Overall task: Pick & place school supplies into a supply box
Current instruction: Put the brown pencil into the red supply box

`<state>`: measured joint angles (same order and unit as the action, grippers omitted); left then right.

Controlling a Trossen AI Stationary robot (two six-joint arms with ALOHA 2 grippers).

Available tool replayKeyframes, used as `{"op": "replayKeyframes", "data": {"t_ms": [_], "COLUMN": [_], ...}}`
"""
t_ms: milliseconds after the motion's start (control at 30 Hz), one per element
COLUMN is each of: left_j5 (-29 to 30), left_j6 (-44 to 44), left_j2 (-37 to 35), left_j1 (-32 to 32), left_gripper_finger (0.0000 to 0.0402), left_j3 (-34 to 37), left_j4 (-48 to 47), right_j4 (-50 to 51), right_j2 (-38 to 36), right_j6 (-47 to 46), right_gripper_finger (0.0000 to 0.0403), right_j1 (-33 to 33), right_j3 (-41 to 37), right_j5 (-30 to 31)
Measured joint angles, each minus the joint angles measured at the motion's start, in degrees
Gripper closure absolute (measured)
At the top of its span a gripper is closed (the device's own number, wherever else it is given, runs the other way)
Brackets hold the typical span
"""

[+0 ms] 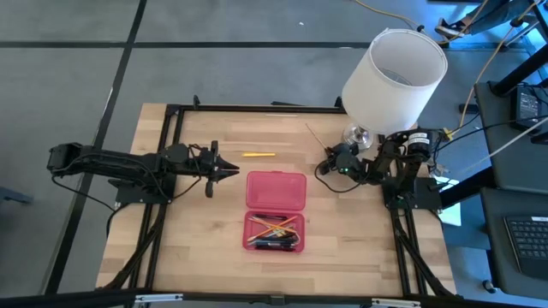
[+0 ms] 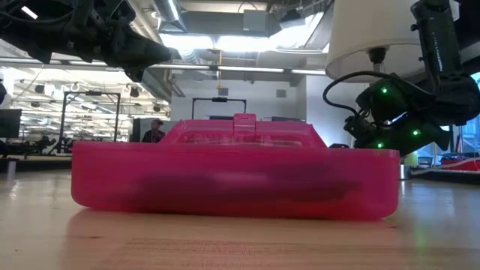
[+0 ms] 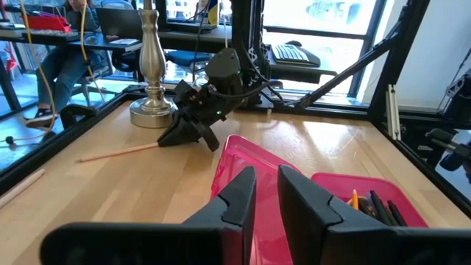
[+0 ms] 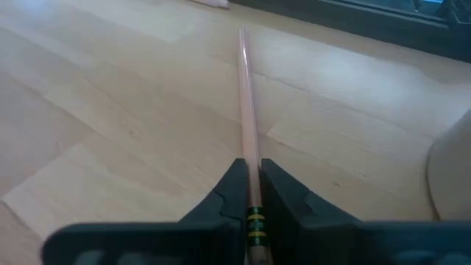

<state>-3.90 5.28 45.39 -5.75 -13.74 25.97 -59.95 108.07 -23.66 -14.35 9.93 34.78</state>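
Since the pale pencil [image 4: 247, 96] is thin, light, stiff and smooth, it is pinched near its banded eraser end by the right gripper [image 4: 254, 193], at the far right beside the lamp base [image 3: 151, 110]. Tip swing is likely. The left gripper [image 3: 266, 193], nearly closed and empty, is held left of the open pink pencil case [image 1: 275, 190].

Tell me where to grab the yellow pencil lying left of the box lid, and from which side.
Grip the yellow pencil near mid-shaft, coming straight down with fingers across its length. It lies flat on bare table, apart from the pink supply box, and the left gripper hangs closest.
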Motion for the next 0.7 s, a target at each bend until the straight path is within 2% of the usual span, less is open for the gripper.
{"op": "replayKeyframes", "data": {"t_ms": [700], "left_j5": [-0.02], "left_j6": [0.0], "left_j2": [0.0], "left_j1": [0.01], "left_gripper_finger": [0.0348], "left_j3": [0.0], "left_j4": [-0.01], "right_j4": [-4.85], "right_j2": [0.66], "right_j6": [2.97], "right_gripper_finger": [0.0375], "right_j1": [-0.04], "right_j3": [-0.28], "right_j5": [-1.85]}}
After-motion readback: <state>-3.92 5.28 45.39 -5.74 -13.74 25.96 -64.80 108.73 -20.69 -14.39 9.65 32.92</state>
